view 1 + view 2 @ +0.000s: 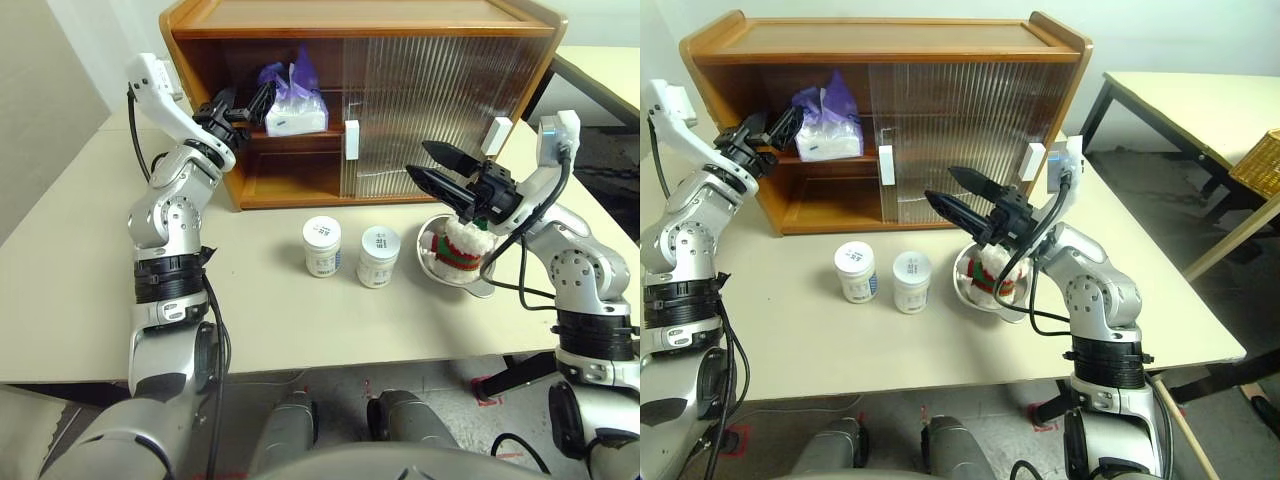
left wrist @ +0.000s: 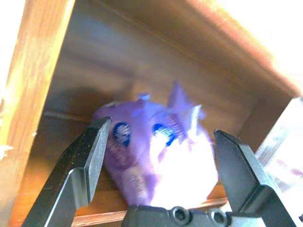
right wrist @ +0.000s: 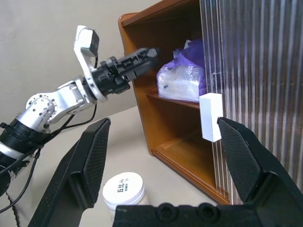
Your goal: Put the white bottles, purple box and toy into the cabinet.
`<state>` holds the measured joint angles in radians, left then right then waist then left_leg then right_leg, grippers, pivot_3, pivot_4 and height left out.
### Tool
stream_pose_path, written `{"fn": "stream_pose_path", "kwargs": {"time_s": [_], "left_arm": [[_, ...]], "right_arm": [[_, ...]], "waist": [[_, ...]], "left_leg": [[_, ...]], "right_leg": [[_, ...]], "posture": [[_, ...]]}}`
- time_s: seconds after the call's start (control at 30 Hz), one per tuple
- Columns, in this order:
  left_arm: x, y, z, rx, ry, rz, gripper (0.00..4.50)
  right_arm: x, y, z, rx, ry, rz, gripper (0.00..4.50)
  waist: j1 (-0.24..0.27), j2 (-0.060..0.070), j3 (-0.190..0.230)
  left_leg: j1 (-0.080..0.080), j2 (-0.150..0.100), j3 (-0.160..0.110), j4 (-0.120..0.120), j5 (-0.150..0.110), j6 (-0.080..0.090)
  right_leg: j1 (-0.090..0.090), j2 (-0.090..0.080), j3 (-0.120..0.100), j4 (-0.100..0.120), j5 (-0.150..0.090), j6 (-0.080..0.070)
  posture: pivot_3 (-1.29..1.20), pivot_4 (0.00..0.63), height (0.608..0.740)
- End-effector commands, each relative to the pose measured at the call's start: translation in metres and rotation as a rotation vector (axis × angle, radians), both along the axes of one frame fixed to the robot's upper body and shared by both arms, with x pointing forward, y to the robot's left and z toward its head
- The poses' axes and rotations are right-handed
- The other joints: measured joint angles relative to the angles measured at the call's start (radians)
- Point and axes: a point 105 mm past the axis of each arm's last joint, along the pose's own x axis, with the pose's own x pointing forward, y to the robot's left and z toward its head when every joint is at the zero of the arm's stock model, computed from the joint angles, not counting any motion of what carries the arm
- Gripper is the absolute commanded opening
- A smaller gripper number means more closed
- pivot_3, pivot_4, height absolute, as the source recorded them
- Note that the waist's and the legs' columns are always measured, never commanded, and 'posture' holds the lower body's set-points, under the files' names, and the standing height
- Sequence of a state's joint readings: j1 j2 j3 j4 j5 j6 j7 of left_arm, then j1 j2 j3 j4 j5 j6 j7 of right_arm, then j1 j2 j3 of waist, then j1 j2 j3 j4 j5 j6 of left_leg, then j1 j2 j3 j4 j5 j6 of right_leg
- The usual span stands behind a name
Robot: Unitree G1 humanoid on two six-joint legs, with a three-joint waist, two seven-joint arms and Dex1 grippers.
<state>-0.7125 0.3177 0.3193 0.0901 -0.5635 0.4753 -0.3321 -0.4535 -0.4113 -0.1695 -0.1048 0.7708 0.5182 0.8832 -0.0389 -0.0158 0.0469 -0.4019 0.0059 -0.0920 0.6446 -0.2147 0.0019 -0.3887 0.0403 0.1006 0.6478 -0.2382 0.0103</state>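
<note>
The purple box (image 1: 293, 105) sits on the cabinet (image 1: 360, 40) shelf, and the left tool (image 1: 243, 105) hangs spread just before it, holding nothing. The right tool (image 1: 432, 168) hovers spread above the toy (image 1: 458, 245). The white bottles (image 1: 349, 250) wait on the counter (image 1: 70, 290); a bottle probably comes next.

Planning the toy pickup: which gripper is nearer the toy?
Right. The right gripper hovers open just above the toy in its bowl; the left gripper is at the cabinet shelf.
</note>
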Motion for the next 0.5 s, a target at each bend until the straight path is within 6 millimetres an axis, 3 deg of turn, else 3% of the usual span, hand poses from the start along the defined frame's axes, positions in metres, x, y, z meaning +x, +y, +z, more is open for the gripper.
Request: {"fn": "stream_pose_path", "kwargs": {"time_s": [0.03, 0.23, 0.5], "left_arm": [[-0.023, -0.018, 0.006, 0.035, -0.092, -0.129, 4.48], [-0.043, -0.042, -0.022, 0.142, -0.038, -0.293, 4.48], [-0.029, -0.045, -0.043, 0.212, 0.025, -0.240, 1.71]], "right_arm": [[0.001, 0.001, 0.000, -0.012, 0.007, 0.014, 4.50], [0.001, 0.000, 0.000, -0.016, 0.007, 0.012, 4.50], [0.001, -0.001, 0.000, -0.017, 0.005, 0.005, 4.50]], "waist": [[0.000, 0.000, 0.000], [-0.001, 0.000, 0.000], [-0.001, 0.000, 0.000]], "left_leg": [[0.000, 0.000, 0.000, 0.000, 0.000, 0.000], [0.001, 0.001, 0.000, 0.000, 0.000, 0.000], [0.001, 0.002, 0.000, 0.002, 0.000, 0.000]], "right_leg": [[0.000, 0.000, 0.000, 0.000, 0.000, 0.000], [0.000, 0.000, 0.000, 0.000, 0.001, -0.001], [0.000, -0.001, 0.000, 0.000, 0.003, -0.003]], "posture": [[-0.10, 0.047, 0.740], [-0.10, 0.047, 0.740], [-0.11, 0.042, 0.740]]}}
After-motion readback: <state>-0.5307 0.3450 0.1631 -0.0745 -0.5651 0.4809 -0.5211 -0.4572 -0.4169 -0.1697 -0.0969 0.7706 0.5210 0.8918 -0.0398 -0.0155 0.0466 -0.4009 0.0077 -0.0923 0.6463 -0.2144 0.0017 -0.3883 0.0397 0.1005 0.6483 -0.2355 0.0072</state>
